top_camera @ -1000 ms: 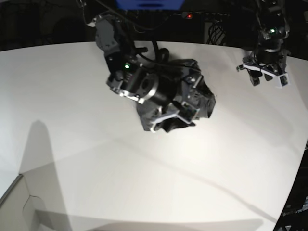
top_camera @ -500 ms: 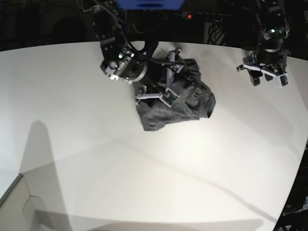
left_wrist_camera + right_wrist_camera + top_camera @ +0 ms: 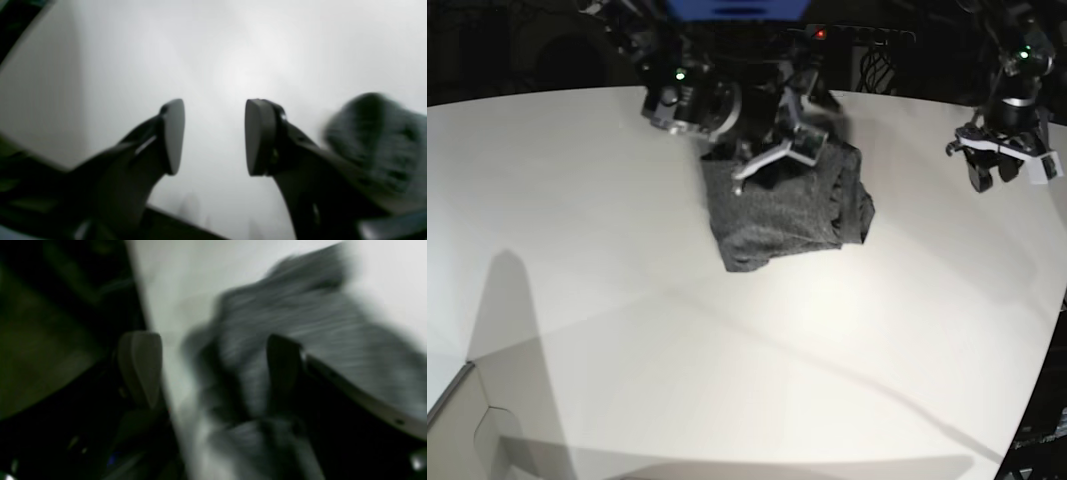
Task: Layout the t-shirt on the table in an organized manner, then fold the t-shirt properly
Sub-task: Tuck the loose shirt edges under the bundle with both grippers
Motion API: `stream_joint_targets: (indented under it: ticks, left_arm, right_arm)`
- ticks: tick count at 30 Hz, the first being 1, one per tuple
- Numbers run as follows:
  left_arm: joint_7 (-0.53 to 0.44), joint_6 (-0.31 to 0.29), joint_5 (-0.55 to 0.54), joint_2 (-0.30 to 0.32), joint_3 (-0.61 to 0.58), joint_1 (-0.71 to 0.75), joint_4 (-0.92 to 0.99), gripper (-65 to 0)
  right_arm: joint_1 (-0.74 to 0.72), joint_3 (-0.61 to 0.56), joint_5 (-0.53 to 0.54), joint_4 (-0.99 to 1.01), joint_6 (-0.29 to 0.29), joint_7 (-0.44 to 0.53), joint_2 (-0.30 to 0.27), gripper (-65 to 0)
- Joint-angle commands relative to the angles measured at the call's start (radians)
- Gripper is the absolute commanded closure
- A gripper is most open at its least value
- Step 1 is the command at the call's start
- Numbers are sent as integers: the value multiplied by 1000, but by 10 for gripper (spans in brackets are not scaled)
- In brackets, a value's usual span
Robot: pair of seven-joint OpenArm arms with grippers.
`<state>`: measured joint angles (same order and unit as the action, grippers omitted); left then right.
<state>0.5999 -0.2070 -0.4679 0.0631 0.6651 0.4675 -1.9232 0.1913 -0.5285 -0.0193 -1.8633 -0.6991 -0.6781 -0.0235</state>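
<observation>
Under the spread right hand (image 3: 789, 132) lies the bunched t-shirt (image 3: 782, 215).

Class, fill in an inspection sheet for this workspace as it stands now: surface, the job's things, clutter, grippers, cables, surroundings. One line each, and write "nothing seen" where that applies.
Surface: the table, white and matte, with soft shadows across its near part.
Job's things: the t-shirt, dark grey, lies in a bunched heap toward the far edge, not spread out.
Clutter: a pale flat piece at the near left corner; nothing else seen.
Grippers: the right gripper hangs over the shirt's far edge with jaws wide open, holding nothing. The left gripper hangs over bare table, jaws apart and empty.
Cables: dark leads behind the far edge.
Surroundings: dark, with a blue panel and a red light.
</observation>
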Motion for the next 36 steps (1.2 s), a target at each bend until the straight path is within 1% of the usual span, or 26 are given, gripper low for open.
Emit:
stream_joint_targets:
  ticks: [1, 3, 5, 7, 9, 11, 14, 19, 22, 25, 29, 32, 36]
  left_arm:
    - [-24, -26, -50, 7, 15, 1, -15, -288]
    - [-24, -67, -142, 5, 17, 1, -15, -289]
    - [-24, -99, -254, -1, 15, -2, -12, -289]
    - [-24, -105, -343, -16, 14, -9, -9, -289]
    - [-24, -108, -395, -29, -28, -37, 0, -289]
    - [-24, -108, -397, -29, -98, -69, 24, -289]
    - [-24, -107, -395, -29, -206, -115, 80, -289]
    - [-25, -105, -389, -26, -318, -218, 222, -289]
    - [-28, -105, -340, -29, -333, -238, 262, -289]
    - [-31, -105, -302, -30, -333, -244, 281, -289]
    - [-33, -105, -294, -30, -333, -263, 330, -289]
    - [-33, -105, -289, -30, -334, -303, 417, -289]
    - [-33, -105, -291, -44, -365, -341, 469, -284]
  right_arm:
    - [9, 34, 17, -42, 1, 19, 7, -494]
    - [15, 106, 17, -74, 1, 18, 9, -495]
    - [15, 153, 17, -83, 1, 18, 9, -494]
    - [15, 195, 17, -83, 1, 18, 3, -493]
    - [33, 250, 17, -83, 1, 18, 3, -493]
    - [41, 293, 17, -83, 1, 18, 7, -493]
    - [67, 316, 17, -83, 1, 18, 3, -493]
    - [84, 330, 17, -83, 1, 18, 1, -493]
    - [98, 330, 17, -85, 1, 19, -22, -493]
    - [103, 331, 17, -85, 1, 19, -28, -493]
    - [104, 331, 17, -85, 1, 18, -46, -493]
    - [104, 331, 17, -85, 1, 18, -46, -493]
    - [104, 331, 17, -85, 1, 18, -46, -493]
